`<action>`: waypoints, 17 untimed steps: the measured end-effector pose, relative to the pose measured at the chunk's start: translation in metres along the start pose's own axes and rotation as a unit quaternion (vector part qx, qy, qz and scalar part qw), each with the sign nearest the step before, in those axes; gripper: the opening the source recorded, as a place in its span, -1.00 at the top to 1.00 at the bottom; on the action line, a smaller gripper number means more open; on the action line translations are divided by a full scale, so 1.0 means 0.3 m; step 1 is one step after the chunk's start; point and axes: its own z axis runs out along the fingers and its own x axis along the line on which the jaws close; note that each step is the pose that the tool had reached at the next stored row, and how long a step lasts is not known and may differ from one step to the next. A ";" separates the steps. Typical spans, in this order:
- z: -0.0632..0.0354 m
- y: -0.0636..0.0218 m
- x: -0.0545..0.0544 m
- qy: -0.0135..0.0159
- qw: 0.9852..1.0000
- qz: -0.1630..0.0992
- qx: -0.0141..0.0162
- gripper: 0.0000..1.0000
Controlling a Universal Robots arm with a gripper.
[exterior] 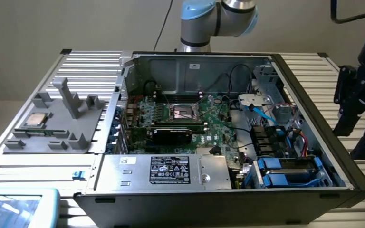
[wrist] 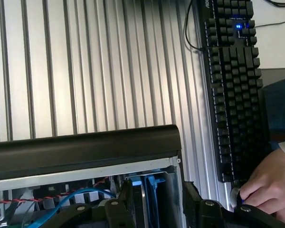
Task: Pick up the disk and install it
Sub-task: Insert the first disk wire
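While the gripper point(exterior: 360, 135) hangs with its jaws apart and nothing between them, note that it sits outside the case point(exterior: 334, 164), just beside the black side wall on the exterior view's right and above the table point(exterior: 353, 183). In the wrist view the gripper point(wrist: 161, 213) looks down over that wall's rim into the bay point(wrist: 154, 185). You will find the disk point(exterior: 290, 172) in this bay, at the near corner of the case on the exterior view's right, framed by its blue carrier; whether it is fully seated cannot be told. Judge it as stiff, fairly heavy for its size and sensitive to knocks, with smooth metal faces that may slip. The safer hold is probably across the blue carrier's long sides or its end tabs, not on the label face. Room is tight: the case wall stands close on one side, the bay's metal frame on the other, and blue and red cables point(exterior: 273, 118) run just beside the bay toward the board point(exterior: 189, 121). The open way is straight up. Outside the case the table is bare near the gripper, but a keyboard point(wrist: 232, 85) lies further out, and a person's hand point(wrist: 270, 187) rests at its end, near the gripper. Mind that hand.
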 end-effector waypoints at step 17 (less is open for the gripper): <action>-0.009 -0.103 0.032 -0.018 0.999 0.007 -0.044 -0.08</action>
